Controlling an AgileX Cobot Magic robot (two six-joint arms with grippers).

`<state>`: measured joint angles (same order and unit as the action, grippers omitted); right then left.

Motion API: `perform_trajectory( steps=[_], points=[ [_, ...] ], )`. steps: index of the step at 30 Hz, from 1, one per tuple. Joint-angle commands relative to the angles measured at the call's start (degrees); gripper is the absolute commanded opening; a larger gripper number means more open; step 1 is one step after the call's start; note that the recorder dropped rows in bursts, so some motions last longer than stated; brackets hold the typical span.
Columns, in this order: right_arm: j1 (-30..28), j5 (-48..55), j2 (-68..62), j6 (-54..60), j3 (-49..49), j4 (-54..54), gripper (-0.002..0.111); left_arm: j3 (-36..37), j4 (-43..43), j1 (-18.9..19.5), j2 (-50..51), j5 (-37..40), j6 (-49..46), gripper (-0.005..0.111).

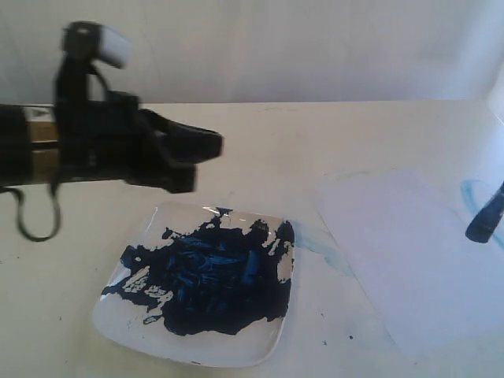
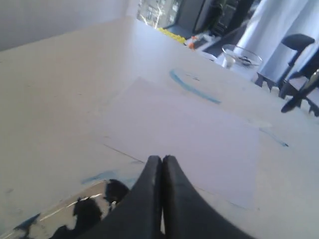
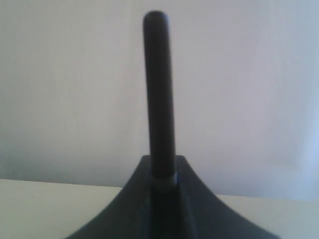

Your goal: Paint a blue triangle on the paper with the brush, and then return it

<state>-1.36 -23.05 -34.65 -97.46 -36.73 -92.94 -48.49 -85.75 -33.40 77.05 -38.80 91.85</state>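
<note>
Exterior view: you have one white square plate (image 1: 118,313) on the pale table (image 1: 331,134), near the front left, and it holds a thick, ragged spread of dark blue paint (image 1: 213,277) across most of its middle. One sheet of pale paper (image 1: 409,252) lies flat to the right of the plate, apart from it. A faint light-blue smear (image 1: 472,193) curves on the table beyond the sheet's far right corner. The dark tip of the one brush (image 1: 484,219) hangs at the right edge of the view, over that side of the sheet; you cannot tell whether it touches. Your left gripper (image 1: 206,161) hovers above the plate's far left corner. Left wrist view: the left gripper (image 2: 162,160) has its two fingers pressed together with nothing between them. Below it is the plate's rim (image 2: 55,209) with paint (image 2: 84,216), and past it are the paper (image 2: 184,129) and the curved smear (image 2: 192,87). The brush (image 2: 295,101) slants down beyond the sheet. One clear glass bowl (image 2: 241,54) stands farther off, with something dark inside, too small to make out. Right wrist view: your right gripper (image 3: 162,179) is clamped on the brush (image 3: 158,94), whose plain black handle stands straight up from between the fingers against a pale wall.
</note>
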Motion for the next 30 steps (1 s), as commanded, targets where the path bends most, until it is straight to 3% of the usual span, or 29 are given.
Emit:
perform_trajectory(
  steps=[1, 4, 7, 14, 20, 22, 24, 25, 30],
  points=[
    [0.2, 2.3, 2.0, -3.4, 0.2, -1.9, 0.000, -17.5, -14.2, -7.3, 15.9, 0.0, 15.9, 0.000],
    [0.2, 3.5, 2.0, -3.5, 0.2, -1.7, 0.000, -33.4, -14.2, -6.5, 28.7, -12.3, 24.0, 0.000],
    [0.2, 5.5, 1.6, -3.8, 0.2, 0.5, 0.000, -43.7, -14.2, -5.7, 37.4, -13.0, 27.2, 0.000],
    [0.2, 6.3, -4.7, -2.7, 0.2, 1.2, 0.000, -47.6, -14.2, -4.0, 47.4, -10.2, 22.0, 0.000],
    [0.2, -1.6, -14.2, 14.6, 0.2, 16.6, 0.000, -50.4, -14.2, -2.6, 47.9, -2.8, 13.4, 0.000],
    [0.2, -4.4, -16.1, 21.3, 0.2, 22.7, 0.000, -53.4, -14.2, -1.1, 47.5, 2.9, 7.2, 0.000],
    [0.2, -4.2, -17.4, 22.6, 0.2, 23.4, 0.000, -54.5, -14.2, 0.1, 46.7, 13.6, -0.3, 0.000],
    [0.2, -4.6, -18.2, 22.5, 0.2, 23.8, 0.000, -54.1, -14.2, 0.3, 46.2, 24.6, -7.9, 0.000],
    [0.2, -9.1, -19.6, 22.6, 0.2, 23.9, 0.000, -52.1, -14.2, -0.5, 45.2, 51.8, -27.7, 0.000]
  ],
)
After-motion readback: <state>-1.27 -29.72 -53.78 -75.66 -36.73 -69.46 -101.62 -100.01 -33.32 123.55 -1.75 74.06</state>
